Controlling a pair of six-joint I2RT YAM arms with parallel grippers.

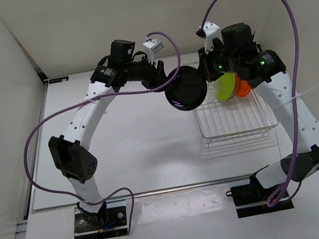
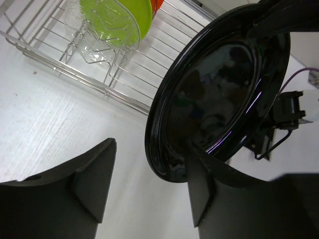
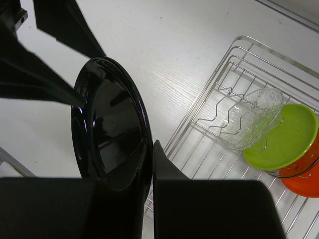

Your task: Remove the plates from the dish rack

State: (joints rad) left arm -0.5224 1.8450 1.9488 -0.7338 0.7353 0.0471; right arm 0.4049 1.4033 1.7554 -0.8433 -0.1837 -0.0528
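My right gripper point(image 1: 208, 76) is shut on the rim of the glossy black plate point(image 1: 186, 89) and holds it on edge in the air, left of the silver wire dish rack point(image 1: 234, 126). The right wrist view shows both fingers pinching the plate point(image 3: 107, 134). My left gripper point(image 1: 162, 80) is open at the plate's far-left rim. In the left wrist view the plate's lower rim point(image 2: 172, 167) sits between the fingers, close to the right finger point(image 2: 202, 191). The lime green plate point(image 1: 226, 88), the orange plate point(image 1: 242, 88) and a clear plate point(image 3: 251, 122) stand in the rack.
The rack point(image 3: 249, 44) sits on the white table at the right, under my right arm. White walls close in the table at the left and back. Purple cables loop over both arms.
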